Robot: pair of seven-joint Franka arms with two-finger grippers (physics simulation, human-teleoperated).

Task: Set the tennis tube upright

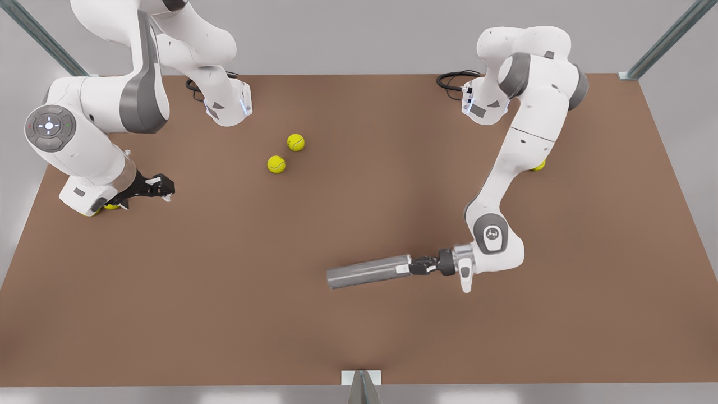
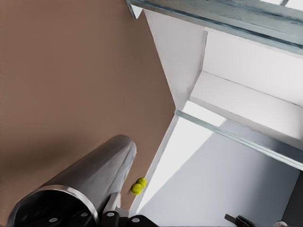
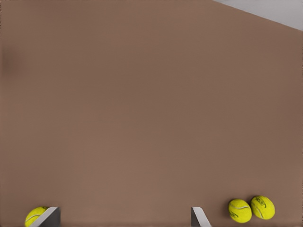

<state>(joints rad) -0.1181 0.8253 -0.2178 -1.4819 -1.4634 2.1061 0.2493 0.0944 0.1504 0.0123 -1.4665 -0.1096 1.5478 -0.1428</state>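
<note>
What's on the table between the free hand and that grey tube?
Nothing: in the front view, bare brown table separates the right hand from the tennis tube, which the left hand grips.

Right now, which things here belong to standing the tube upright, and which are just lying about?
In the job:
- tennis tube, held up off the table
- left gripper, closed on the tube's end, at the front view's right

Lying about:
- two tennis balls, mid-table
- another ball, behind the left arm
- right gripper, open, waiting at the front view's left

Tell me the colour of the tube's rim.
Light silver on the dark grey tube, best in the left wrist view.
</note>
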